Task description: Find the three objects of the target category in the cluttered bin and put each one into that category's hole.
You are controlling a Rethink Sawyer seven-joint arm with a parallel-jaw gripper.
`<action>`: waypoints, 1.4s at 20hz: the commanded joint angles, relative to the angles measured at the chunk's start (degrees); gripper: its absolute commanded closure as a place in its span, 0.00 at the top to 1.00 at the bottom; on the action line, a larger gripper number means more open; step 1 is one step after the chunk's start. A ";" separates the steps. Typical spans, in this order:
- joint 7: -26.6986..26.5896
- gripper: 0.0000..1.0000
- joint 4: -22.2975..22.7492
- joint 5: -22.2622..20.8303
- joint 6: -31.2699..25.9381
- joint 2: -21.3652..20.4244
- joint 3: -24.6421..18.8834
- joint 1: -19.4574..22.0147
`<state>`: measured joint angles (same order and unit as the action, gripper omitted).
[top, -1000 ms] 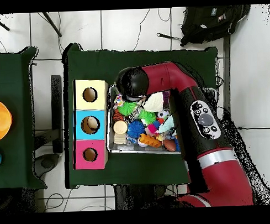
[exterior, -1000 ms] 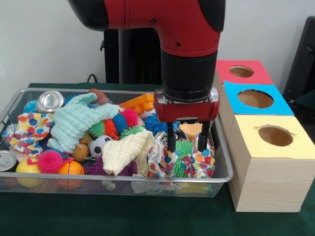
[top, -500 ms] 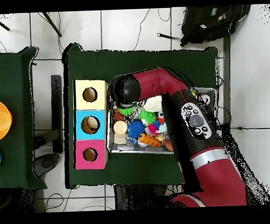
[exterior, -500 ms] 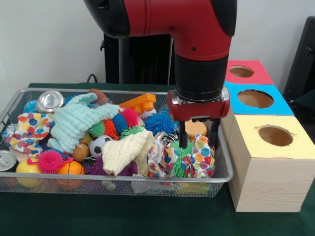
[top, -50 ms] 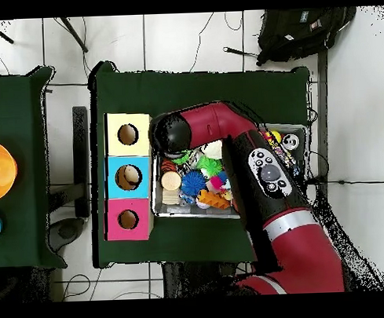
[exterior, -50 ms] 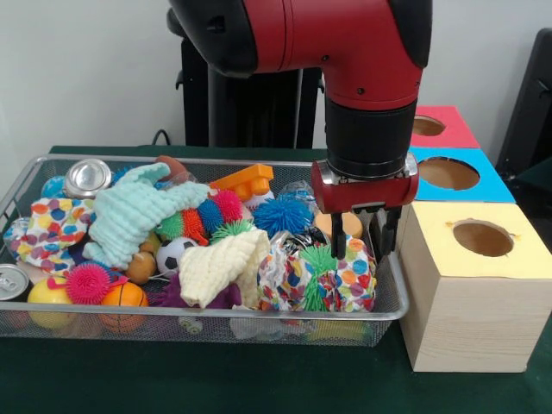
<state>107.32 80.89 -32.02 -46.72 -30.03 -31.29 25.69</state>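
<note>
The black two-fingered gripper [exterior, -50 ms: 366, 240] on the red and black arm [exterior, -50 ms: 345, 52] hangs at the right end of the wire mesh bin [exterior, -50 ms: 392, 297], just beside the bin's right rim. Its fingers stand apart and hold nothing. Directly under them lie a green spiky rubber ball [exterior, -50 ms: 321, 259] and a crumpled cloth with coloured dots [exterior, -50 ms: 349, 280]. Which category is wanted I cannot tell, so I cannot name the target objects; they are probably somewhere in this pile.

I think the main risk is the rim. The right finger is very near the mesh wall and the wooden box with the yellow top [exterior, -50 ms: 470, 285], so a straight descent may strike the wire or push the bin. The fingers may also catch the cloth together with the ball, or the soft spikes may slip out.
</note>
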 commanded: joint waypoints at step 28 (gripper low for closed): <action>-7.65 0.00 5.57 -3.42 5.92 2.49 -2.41 3.09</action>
<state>107.32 82.14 -34.08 -44.22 -27.51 -31.41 26.97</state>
